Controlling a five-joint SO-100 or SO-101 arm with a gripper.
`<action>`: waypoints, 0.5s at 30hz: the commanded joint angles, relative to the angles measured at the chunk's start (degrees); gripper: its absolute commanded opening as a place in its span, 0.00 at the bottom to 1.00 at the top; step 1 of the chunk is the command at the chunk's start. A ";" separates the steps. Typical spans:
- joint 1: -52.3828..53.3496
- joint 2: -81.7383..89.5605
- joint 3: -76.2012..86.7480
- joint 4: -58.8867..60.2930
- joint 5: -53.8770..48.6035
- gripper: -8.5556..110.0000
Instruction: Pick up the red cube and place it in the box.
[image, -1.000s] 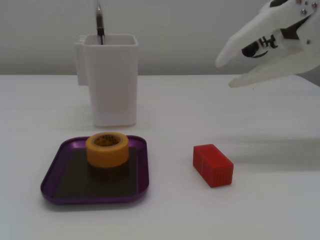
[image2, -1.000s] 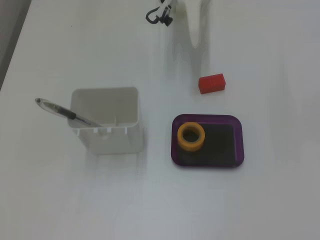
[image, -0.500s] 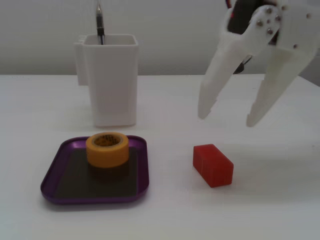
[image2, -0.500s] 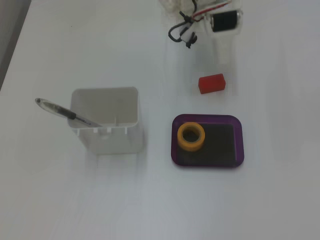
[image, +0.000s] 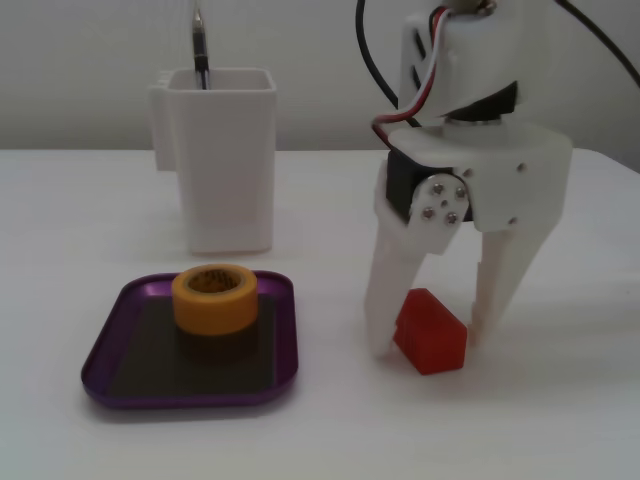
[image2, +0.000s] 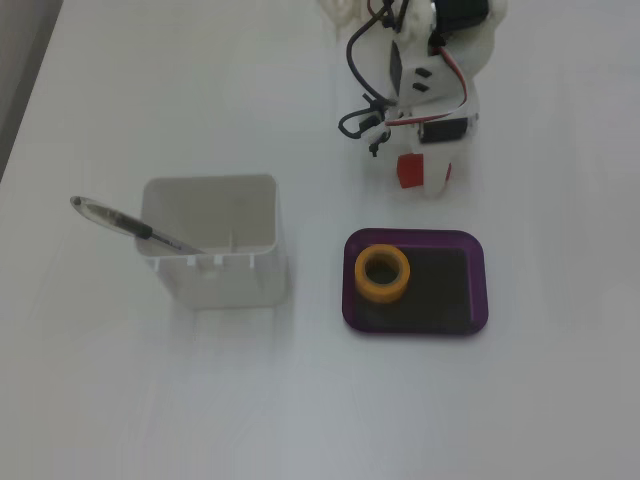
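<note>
1. Our gripper (image: 428, 340) is down at the table with its fingers partly open, one on each side of the cube (image: 432, 333). Nothing is clamped yet, and the cube sits on the table just right of the box (image: 285, 330) in the front fixed view.

2. Biggest worry for us: the cube looks turned at an angle to the fingers, so closing could catch a corner and spin it or squirt it out sideways.

3. The fingertips look like they're touching the tabletop or close to it, so pushing lower could scrape or jam.

4. The tape roll (image: 214, 297) takes up the back of the box. If we drop the cube there, it could land on the roll and bounce out, so we'd aim for the bare dark floor nearer the front.

5. Room-wise we're fine: open table all around the cube, and the white container (image: 222, 158) with the pen (image2: 130, 226) stands well clear behind the box. The low rim only needs a small lift.
</note>
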 joint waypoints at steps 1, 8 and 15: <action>1.23 0.00 -1.49 -1.58 -0.44 0.25; 0.79 0.26 -1.49 -1.58 -0.09 0.06; 0.44 5.10 -2.37 1.14 0.26 0.07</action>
